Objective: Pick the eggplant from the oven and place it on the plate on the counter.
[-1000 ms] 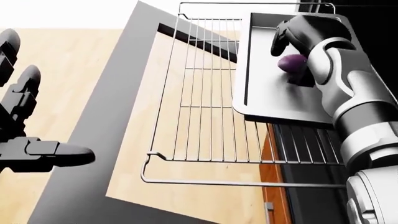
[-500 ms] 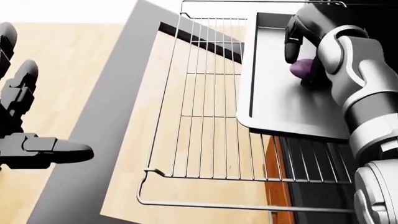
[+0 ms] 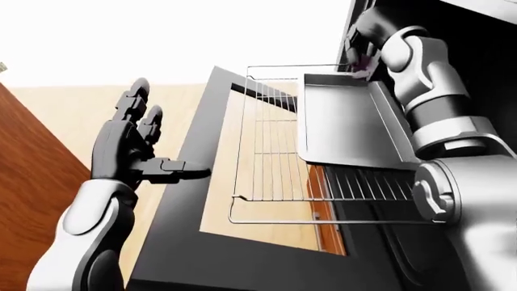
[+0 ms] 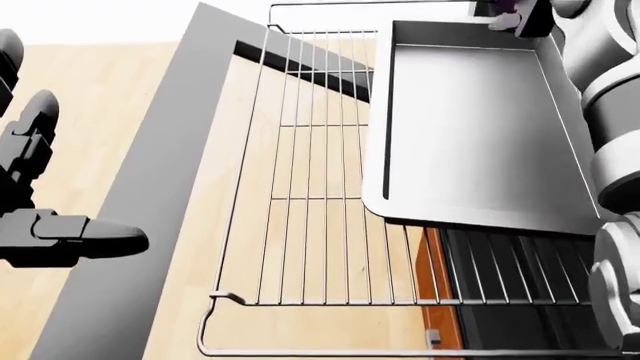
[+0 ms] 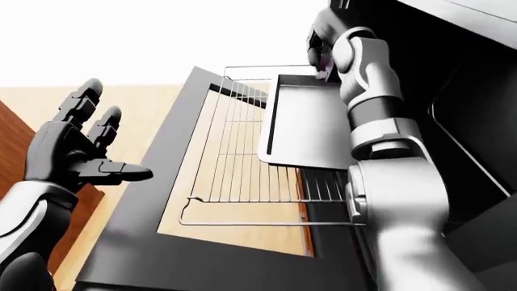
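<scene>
The right hand (image 3: pixel 365 37) reaches up over the top edge of the tray (image 3: pixel 347 130), its dark fingers curled around the eggplant (image 3: pixel 363 62), of which only a small purple patch shows between them. The fingers are closed on it, and the eggplant hangs above the tray's rim rather than resting on the tray floor. In the head view the same purple patch sits at the very top of the picture, beside the black fingers, just past the tray's upper edge.

The tray lies on the rack (image 4: pixel 300 187), covering the rack's right part; the bare wires run to the left and bottom of it. The rack is pulled out over the open oven door (image 3: pixel 194 182), whose grey frame surrounds a pane showing the pale wood floor (image 3: pixel 73 115) beneath. The right forearm, white and grey, runs down the right side of all three views.

The left hand (image 3: pixel 133 142) is held well apart from the oven, to the left of the door. Its fingers are spread wide and pointing up, the thumb stuck out toward the door, and it holds and touches nothing. A brown cabinet (image 3: pixel 32 176) side shows at the left edge.
</scene>
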Motion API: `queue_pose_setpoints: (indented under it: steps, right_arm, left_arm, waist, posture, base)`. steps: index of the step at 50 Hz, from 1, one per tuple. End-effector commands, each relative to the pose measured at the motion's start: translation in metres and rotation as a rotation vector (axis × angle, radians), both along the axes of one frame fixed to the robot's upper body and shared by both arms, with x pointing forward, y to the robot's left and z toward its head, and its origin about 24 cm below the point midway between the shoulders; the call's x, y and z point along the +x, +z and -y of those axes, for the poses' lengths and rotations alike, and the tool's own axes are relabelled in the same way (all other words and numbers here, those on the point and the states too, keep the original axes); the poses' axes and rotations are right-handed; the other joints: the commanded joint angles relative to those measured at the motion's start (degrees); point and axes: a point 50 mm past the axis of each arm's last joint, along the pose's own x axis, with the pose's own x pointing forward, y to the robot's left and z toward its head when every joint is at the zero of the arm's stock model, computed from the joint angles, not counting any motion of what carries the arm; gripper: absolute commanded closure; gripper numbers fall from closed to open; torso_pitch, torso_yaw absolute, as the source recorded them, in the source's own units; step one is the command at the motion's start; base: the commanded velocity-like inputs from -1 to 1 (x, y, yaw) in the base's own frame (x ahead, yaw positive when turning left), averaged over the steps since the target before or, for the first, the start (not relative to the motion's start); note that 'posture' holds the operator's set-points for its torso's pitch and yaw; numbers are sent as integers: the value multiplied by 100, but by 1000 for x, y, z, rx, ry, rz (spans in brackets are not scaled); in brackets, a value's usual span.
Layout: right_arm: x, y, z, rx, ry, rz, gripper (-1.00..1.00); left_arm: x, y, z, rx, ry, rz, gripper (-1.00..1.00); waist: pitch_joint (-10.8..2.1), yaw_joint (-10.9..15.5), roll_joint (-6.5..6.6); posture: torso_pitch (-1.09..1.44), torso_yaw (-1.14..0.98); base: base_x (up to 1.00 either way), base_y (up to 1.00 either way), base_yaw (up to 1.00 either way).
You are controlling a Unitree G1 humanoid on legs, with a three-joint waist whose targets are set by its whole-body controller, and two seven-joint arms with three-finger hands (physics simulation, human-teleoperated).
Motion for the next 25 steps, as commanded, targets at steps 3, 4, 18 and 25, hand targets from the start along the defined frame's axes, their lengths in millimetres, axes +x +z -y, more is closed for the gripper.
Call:
queue_pose_setpoints:
  steps: [3, 4, 18, 25]
  right_arm:
    - [-6, 27, -6, 7, 32, 103, 98]
    - [-6, 27, -8, 14, 41, 102, 98]
    - [-12, 29, -11, 44, 94, 105, 98]
    - [-14, 29, -9, 67, 101, 104, 98]
  left_arm:
    - [-4, 14, -1, 15, 6, 85, -100]
    - [-4, 14, -1, 15, 6, 84, -100]
    - [-4, 17, 2, 21, 2, 84, -100]
    - [-4, 16, 1, 17, 4, 85, -100]
  waist:
    - [-254, -19, 12]
    - [-246, -26, 26]
    - [-290, -51, 53]
    - [-267, -87, 59]
  posture:
    - [0, 0]
    - [0, 0]
    - [0, 0]
    - [0, 0]
  base:
    - [0, 6, 0]
    - [0, 7, 0]
    - [-7, 18, 0]
    - [-15, 26, 0]
